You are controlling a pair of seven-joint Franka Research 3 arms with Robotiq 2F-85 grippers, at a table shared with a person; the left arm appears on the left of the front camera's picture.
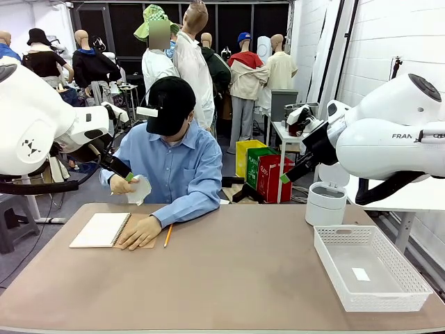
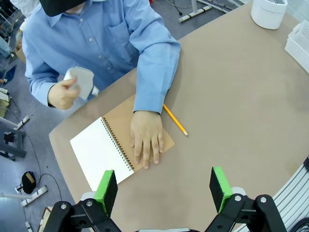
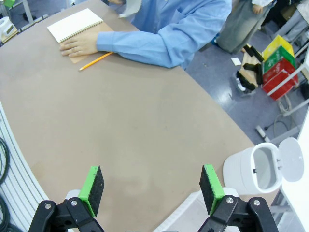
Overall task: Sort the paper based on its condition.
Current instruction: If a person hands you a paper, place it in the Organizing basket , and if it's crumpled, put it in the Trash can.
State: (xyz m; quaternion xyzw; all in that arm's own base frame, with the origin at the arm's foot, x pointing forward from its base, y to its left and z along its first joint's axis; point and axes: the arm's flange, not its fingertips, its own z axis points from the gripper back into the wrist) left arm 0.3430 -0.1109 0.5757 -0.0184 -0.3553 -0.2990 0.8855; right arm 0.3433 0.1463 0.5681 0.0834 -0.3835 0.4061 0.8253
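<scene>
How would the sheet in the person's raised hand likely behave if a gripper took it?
The paper looks thin and bent in the hand, so it is probably floppy and very light. It would likely crease further when pinched.

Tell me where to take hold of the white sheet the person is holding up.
Grip the paper on the free part that sticks out past the person's hand, coming from the side away from the fist. It looks bunched, not flat, so close the left gripper's fingers across the bulge; they stand open now.
</scene>
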